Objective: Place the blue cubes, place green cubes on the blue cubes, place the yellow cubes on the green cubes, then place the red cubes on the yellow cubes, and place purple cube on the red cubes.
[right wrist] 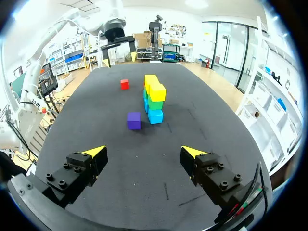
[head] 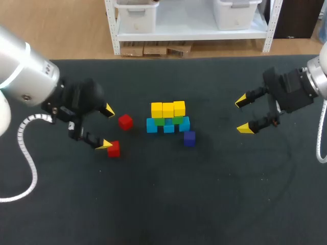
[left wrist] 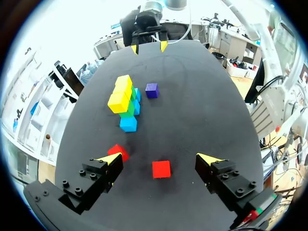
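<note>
Head view: the stack sits mid-table. Three blue cubes (head: 168, 127) make the bottom row, two green cubes (head: 160, 121) rest on them, and three yellow cubes (head: 168, 109) sit in a row on top. The purple cube (head: 189, 138) is on the table near the stack's right end, on my side, apart from the blue row.

Two reds lie left of the stack, both on the table. The first red cube (head: 125, 121) is near the blue row. The second red cube (head: 113, 148) is further left and closer to me.

My left gripper (head: 107, 127) comes in from the left with its jaws wide open. Its nearer yellow tip looks just beside the second red cube, though I cannot tell from here whether they touch.

Left wrist view: the second red cube (left wrist: 161, 169) lies on the table between the open fingers, with neither finger on it. The first red cube (left wrist: 118, 151) is just beside one fingertip and partly hidden by it. The stack is ahead, with the purple cube (left wrist: 152, 90) beside it.

My right gripper (head: 243, 114) is well right of the stack, also with its jaws spread open, and nothing is between them.

Right wrist view: the purple cube (right wrist: 134, 120) is ahead of the gripper. The stack is just beside and beyond it, and one red cube is further off, toward my left arm.

Everything rests on the dark table (head: 153, 204).
</note>
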Controlling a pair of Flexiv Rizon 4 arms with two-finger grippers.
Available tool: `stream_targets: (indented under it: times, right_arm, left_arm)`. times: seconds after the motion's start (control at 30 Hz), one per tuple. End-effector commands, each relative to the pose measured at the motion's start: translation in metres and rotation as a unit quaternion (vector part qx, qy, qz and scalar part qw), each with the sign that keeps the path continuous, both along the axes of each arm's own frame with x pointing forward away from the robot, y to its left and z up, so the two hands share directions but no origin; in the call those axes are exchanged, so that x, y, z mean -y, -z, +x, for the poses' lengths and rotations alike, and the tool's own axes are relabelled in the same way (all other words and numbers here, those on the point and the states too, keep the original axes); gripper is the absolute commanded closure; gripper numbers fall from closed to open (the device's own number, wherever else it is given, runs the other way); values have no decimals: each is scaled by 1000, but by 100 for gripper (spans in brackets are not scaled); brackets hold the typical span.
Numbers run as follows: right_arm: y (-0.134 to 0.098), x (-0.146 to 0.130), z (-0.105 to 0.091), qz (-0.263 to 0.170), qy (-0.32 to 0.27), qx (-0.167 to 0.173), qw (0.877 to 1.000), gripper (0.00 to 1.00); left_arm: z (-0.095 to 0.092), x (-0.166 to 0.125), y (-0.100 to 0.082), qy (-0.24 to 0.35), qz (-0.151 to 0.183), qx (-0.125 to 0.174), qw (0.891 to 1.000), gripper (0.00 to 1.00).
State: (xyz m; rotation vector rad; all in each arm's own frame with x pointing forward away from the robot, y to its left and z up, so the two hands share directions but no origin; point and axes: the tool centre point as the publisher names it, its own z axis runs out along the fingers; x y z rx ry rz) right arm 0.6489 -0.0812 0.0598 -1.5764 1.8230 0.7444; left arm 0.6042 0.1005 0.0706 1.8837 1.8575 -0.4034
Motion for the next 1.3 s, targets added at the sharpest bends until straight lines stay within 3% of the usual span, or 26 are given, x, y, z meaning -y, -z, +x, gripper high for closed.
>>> stream_targets:
  times: [0.03,0.27,0.77,0.93,1.03,1.1,1.13,1.17,1.3]
  right_arm:
    - [1,0,1,1,-1,0,1000,0]
    - [1,0,1,1,-1,0,1000,0]
    - [1,0,1,1,-1,0,1000,0]
    - [1,0,1,1,-1,0,1000,0]
    - [1,0,1,1,-1,0,1000,0]
    - [1,0,1,1,-1,0,1000,0]
    - [1,0,1,1,-1,0,1000,0]
    - [1,0,1,1,-1,0,1000,0]
    - [1,0,1,1,-1,0,1000,0]
  left_arm:
    - [7,8,16,-9,9,-16,1000,0]
    - [4,8,35,-37,17,-33,999,0]
    - [-5,-3,59,-63,32,-36,997,0]
    - [-6,-3,61,-64,36,-40,997,13]
    - [-5,-3,62,-63,37,-39,997,37]
    - [-4,-4,63,-63,39,-39,996,43]
    - [-3,-4,64,-64,40,-39,996,55]
    - [-2,-4,64,-64,42,-39,996,60]
    - [-1,-3,67,-62,44,-40,996,62]
